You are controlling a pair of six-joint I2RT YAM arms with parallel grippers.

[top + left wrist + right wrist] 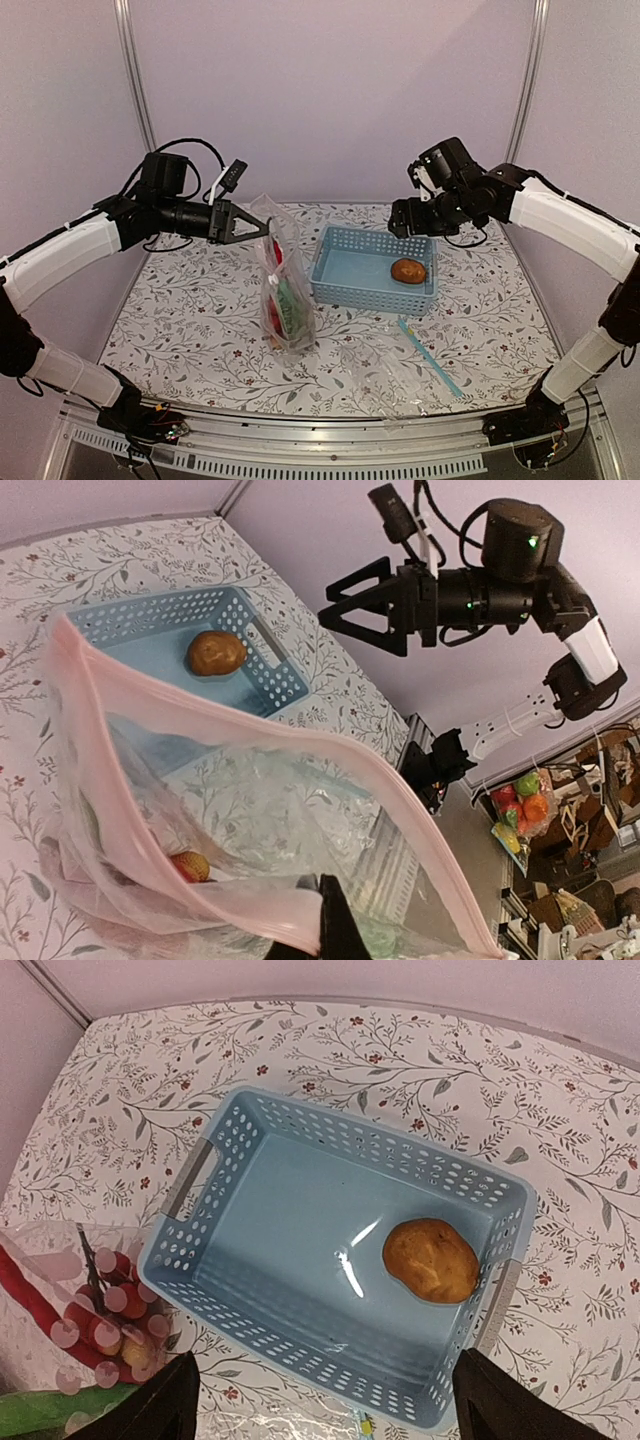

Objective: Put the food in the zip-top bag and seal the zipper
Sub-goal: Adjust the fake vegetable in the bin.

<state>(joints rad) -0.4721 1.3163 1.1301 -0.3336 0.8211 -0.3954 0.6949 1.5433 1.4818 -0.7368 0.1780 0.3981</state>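
My left gripper [262,228] is shut on the pink zipper strip [250,905] of the zip-top bag [285,300] and holds it up with its mouth open; one black finger [335,925] shows at the edge. Inside the bag are the red-yellow fruits [100,1315], the red chili [30,1295] and a green vegetable [60,1410]. The brown potato-like lump [408,270] lies in the blue basket [345,285], at its right end, and also shows in the right wrist view [430,1260]. My right gripper [415,222] is open and empty, high above the basket.
A second clear bag with a teal-blue strip [432,358] lies flat on the table in front of the basket. The basket [250,1150] stands just right of the held bag. Pale lavender walls and metal posts close the back and sides.
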